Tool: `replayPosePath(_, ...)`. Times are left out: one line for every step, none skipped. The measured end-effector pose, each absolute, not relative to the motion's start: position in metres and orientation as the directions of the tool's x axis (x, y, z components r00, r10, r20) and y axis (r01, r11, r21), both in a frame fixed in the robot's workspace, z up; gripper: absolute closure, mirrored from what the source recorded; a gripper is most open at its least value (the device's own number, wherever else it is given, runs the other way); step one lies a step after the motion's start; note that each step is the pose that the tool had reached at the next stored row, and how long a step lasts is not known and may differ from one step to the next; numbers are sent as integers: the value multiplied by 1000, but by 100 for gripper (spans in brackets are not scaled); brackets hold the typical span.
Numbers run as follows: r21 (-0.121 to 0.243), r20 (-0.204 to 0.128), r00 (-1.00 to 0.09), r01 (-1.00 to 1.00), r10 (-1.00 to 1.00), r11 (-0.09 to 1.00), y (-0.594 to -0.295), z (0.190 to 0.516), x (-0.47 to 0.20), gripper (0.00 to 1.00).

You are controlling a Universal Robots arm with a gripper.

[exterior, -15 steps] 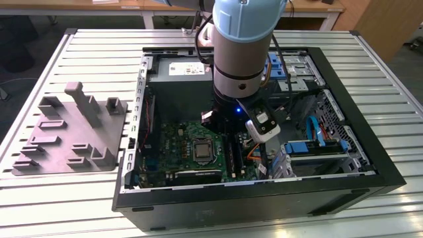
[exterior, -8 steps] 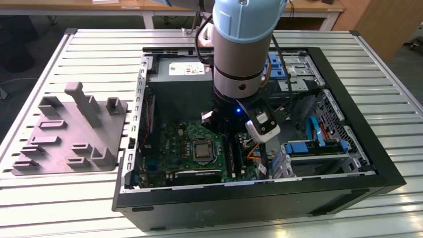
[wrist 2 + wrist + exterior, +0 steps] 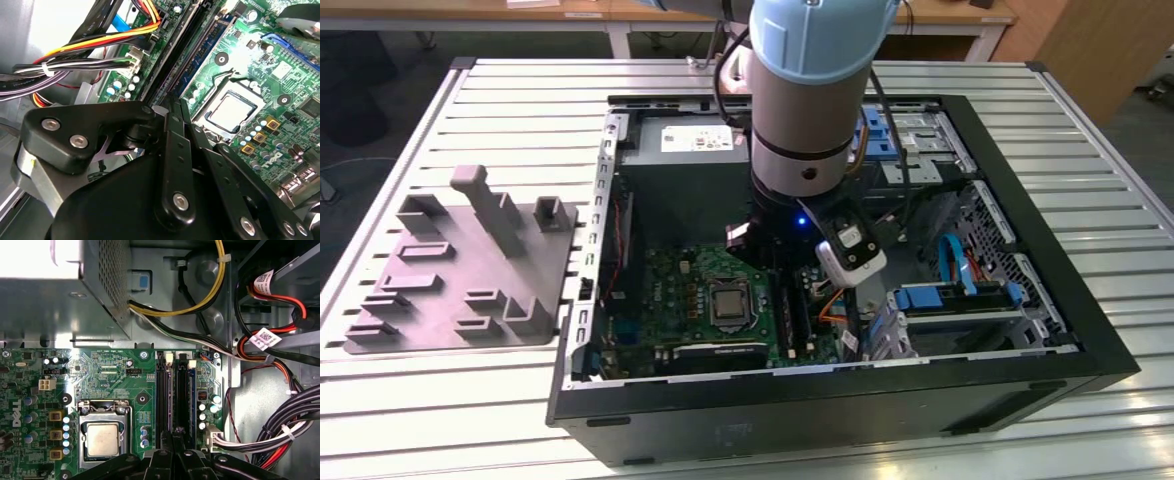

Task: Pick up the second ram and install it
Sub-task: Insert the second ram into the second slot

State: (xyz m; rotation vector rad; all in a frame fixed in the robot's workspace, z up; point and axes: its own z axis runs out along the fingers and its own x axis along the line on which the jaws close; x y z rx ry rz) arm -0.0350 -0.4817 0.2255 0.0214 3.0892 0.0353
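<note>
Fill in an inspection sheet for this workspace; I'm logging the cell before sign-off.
Surface: slatted metal table, with the open computer case on it.
Job's things: second ram, a dark strip along the memory slots, ending at the gripper; held or seated, cannot tell.
Clutter: grey moulded plate, at the exterior view's left of the case.
Grippers: gripper low inside the case, beside the CPU socket.
Cables: bundled cables beside the motherboard, close by the gripper.
Surroundings: wooden benches behind the table.
</note>
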Motion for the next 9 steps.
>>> replayPosePath(23,-52,-999,13,14,1000,-482,226,-35,89)
replayPosePath(23,-52,-999,13,14,1000,-482,226,-35,89)
replayPosePath(24,-52,-999,13,14,1000,-482,226,-35,89)
replayPosePath(24,-52,-999,13,14,1000,-482,226,-35,89)
replayPosePath(25,-52,-999,13,14,1000,-482,226,-35,89)
replayPosePath(26,-53,-999,13,15,1000,-482,226,-35,89)
replayPosePath(28,-53,-998,13,15,1000,-482,226,-35,89)
replayPosePath(28,-53,-998,13,15,1000,-483,226,-35,89)
replayPosePath(29,-53,-998,13,15,1000,-483,226,-35,89)
